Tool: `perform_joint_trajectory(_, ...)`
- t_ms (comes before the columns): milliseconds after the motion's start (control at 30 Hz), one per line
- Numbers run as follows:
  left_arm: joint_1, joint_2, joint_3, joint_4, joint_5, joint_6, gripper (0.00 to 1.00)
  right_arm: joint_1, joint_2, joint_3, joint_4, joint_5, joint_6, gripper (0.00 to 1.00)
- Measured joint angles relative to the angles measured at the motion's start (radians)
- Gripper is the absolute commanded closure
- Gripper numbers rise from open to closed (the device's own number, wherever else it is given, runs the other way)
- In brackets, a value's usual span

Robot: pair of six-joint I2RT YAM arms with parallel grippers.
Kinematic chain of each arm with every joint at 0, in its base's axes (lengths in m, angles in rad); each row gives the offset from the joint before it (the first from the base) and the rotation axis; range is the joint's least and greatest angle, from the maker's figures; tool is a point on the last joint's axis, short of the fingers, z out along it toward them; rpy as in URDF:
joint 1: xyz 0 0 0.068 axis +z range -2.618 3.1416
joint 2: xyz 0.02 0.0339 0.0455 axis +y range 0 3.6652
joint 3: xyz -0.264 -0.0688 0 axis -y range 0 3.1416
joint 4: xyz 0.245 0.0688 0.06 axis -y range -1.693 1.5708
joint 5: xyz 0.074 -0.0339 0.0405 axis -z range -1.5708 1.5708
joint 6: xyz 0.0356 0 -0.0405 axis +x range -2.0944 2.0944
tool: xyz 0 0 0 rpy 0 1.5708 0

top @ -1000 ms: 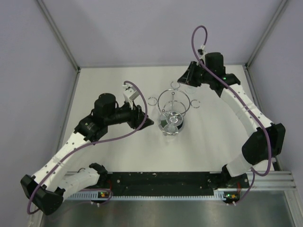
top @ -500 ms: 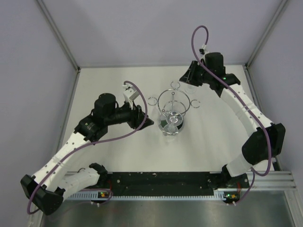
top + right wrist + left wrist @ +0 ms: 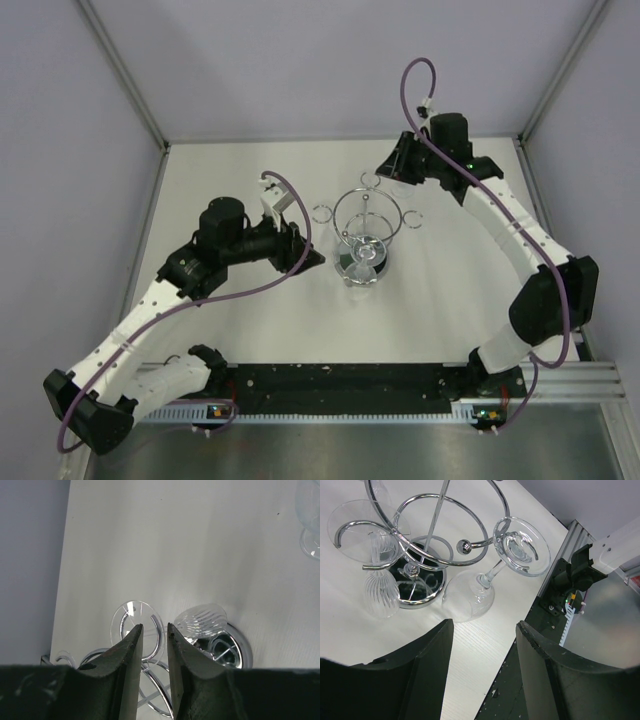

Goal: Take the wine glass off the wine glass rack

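Right claw (image 3: pixel 154 627) edges closer to the wine glass rack (image 3: pixel 431 582), narrowly parted; left claw (image 3: pixel 484 625) hovers spread beside a hanging wine glass (image 3: pixel 469 600).

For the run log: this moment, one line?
left pincer open, facing wine glass rack | right pincer slightly open, near it | wine glass hung, ungrasped

White, faintly grained table (image 3: pixel 250 330). Two items stand directly on it: a glass and the wine glass rack (image 3: pixel 366 232). Its round mirrored base (image 3: pixel 417 587) sits flat on the surface at about the table's centre. A black mounting rail (image 3: pixel 350 385) runs along the 6 o'clock edge. Aluminium frame posts (image 3: pixel 125 70) rise from the 10 and 2 o'clock corners.
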State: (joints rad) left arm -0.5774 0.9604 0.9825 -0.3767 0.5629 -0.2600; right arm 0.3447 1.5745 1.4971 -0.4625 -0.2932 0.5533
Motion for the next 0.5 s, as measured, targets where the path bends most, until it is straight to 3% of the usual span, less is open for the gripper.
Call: perform_joint_trajectory(500, 0.000, 0.000, 0.000, 0.000, 0.000, 0.000, 0.41, 0.000, 0.006, -0.007, 0.012, -0.033, 0.010, 0.74)
